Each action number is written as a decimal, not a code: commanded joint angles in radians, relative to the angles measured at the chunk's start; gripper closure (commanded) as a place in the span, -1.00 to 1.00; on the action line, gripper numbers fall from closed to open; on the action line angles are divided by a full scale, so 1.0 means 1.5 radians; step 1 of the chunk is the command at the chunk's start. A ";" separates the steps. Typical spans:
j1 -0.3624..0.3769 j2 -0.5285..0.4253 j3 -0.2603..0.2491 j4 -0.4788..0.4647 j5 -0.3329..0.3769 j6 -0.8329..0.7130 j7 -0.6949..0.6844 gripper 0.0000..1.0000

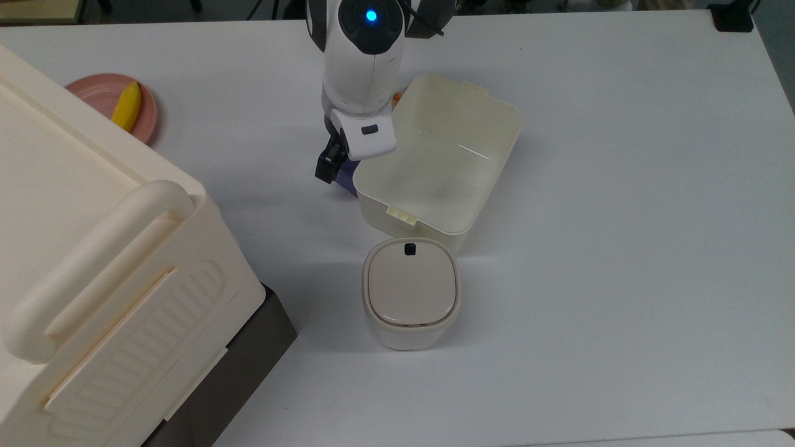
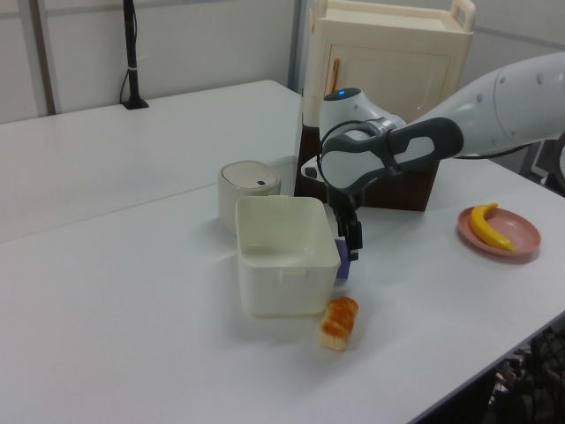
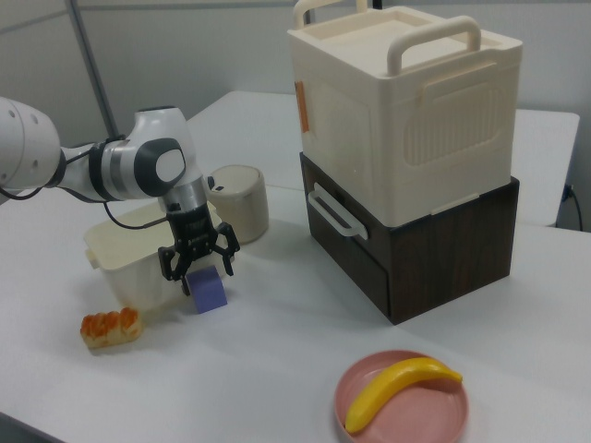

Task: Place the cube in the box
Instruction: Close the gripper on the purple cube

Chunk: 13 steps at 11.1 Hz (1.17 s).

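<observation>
The purple-blue cube [image 3: 209, 293] rests on the white table, close against the outer wall of the box [image 3: 118, 256]. That box [image 1: 435, 162] is an open cream-white tub with nothing inside. My gripper [image 3: 198, 266] is open and points down over the cube, one finger on each side of its top. In the top view the gripper [image 1: 338, 166] covers most of the cube [image 1: 341, 182] at the box's left side. In the left view the gripper [image 2: 350, 242] hangs just above the cube [image 2: 342, 269], to the right of the box [image 2: 281, 291].
A small lidded bin [image 1: 410, 292] stands near the box. A large cream case [image 1: 93, 248] sits on a dark drawer unit [image 3: 416, 249]. A pink plate [image 1: 93, 93] holds a banana [image 1: 127, 105]. An orange food piece [image 2: 339, 322] lies by the box.
</observation>
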 commanded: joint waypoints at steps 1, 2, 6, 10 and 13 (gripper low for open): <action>0.006 0.015 -0.004 0.000 -0.022 0.030 0.015 -1.00; 0.005 0.019 -0.004 0.000 -0.022 0.030 0.015 -1.00; 0.006 0.021 -0.004 0.001 -0.029 0.030 0.044 -1.00; 0.004 0.022 -0.004 0.002 -0.026 0.029 0.053 0.47; 0.002 0.019 -0.003 0.010 -0.021 0.024 0.062 0.55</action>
